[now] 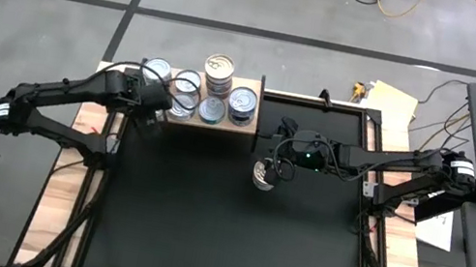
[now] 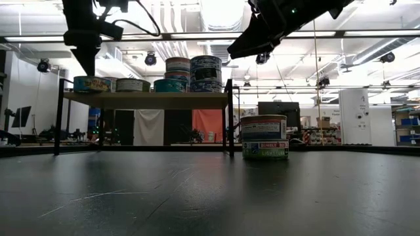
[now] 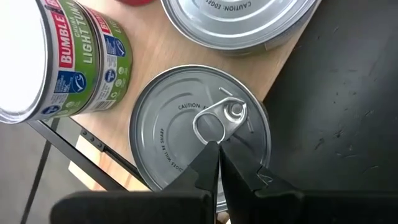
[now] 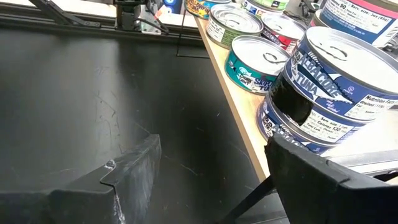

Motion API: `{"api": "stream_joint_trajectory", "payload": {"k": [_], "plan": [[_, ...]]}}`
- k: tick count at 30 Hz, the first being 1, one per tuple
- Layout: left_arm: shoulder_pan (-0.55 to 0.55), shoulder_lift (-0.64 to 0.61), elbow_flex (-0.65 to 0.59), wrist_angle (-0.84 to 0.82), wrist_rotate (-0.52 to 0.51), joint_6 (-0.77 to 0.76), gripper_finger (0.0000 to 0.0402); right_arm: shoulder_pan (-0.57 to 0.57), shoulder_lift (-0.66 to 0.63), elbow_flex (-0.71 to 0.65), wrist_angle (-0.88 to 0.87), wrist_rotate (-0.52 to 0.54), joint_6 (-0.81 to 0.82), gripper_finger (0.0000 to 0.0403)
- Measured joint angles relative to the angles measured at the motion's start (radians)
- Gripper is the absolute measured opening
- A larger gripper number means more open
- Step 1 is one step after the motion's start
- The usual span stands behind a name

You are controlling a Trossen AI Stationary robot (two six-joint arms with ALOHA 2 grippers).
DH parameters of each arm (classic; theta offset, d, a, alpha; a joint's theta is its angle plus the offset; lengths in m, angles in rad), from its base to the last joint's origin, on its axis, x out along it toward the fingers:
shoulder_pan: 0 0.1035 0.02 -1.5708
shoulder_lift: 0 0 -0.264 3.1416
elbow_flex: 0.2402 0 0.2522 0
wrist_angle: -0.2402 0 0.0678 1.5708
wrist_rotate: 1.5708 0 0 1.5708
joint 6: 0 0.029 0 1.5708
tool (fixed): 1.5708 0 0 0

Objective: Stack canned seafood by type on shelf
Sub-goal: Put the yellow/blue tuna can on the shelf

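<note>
Wooden shelf (image 1: pixel 245 120) bearing tins (image 1: pixel 219 71), right tool (image 1: pixel 273 167) open

the right gripper (image 1: pixel 263 169) hangs over the can on the table (image 1: pixel 263 174) and covers part of its top in the high view. low view: both arms are cut off by the top edge. the green-labelled stack (image 3: pixel 68 59) in the left wrist view runs off the edge, brand name clipped. cans at the back of the shelf (image 2: pixel 147 100) sit half hidden behind the front ones, labels unreadable.
</note>
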State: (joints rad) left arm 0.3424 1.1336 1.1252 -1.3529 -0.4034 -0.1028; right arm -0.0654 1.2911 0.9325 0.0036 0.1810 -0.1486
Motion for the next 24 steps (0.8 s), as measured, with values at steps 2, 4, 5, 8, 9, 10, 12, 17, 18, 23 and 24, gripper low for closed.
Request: {"api": "stream_joint_trajectory", "payload": {"k": [2,4,5,8,9,10,12,17,18,23,24], "plan": [[0.0,0.001,0.0,0.0,-0.002,0.018,0.0,0.0,0.0,0.0,0.0,0.0,0.0,0.0274],[0.0,0.005,0.0,0.0,-0.002,0.031,0.0,0.0,0.0,0.0,0.0,0.0,0.004,0.0274],[0.0,0.007,0.0,0.0,-0.002,0.036,0.0,0.0,0.0,0.0,0.0,0.0,0.009,0.0274],[0.0,0.013,0.0,0.0,-0.005,0.039,0.0,0.0,0.0,0.0,0.0,0.0,0.011,0.0279],[0.0,0.016,0.0,0.0,-0.006,0.041,0.0,0.002,0.0,0.0,0.0,0.0,0.011,0.0281],[0.0,0.018,0.0,0.0,-0.008,0.044,0.0,0.002,0.0,0.0,0.0,0.0,0.013,0.0283],[0.0,0.021,0.0,0.0,-0.009,0.051,0.0,0.002,0.0,0.0,0.0,0.0,0.018,0.0287],[0.0,0.027,0.0,0.001,-0.045,0.068,0.0,0.002,0.0,0.0,0.0,0.0,0.017,0.0292],[0.0,0.027,0.0,0.001,-0.058,0.069,0.0,0.002,0.0,0.0,0.0,0.0,0.017,0.0292],[0.002,0.027,0.0,0.002,-0.082,0.069,0.0,0.002,0.0,0.0,0.0,0.0,0.018,0.0283],[0.002,0.027,0.0,0.003,-0.085,0.069,0.0,0.002,0.0,0.0,0.0,0.0,0.018,0.0281]]}}
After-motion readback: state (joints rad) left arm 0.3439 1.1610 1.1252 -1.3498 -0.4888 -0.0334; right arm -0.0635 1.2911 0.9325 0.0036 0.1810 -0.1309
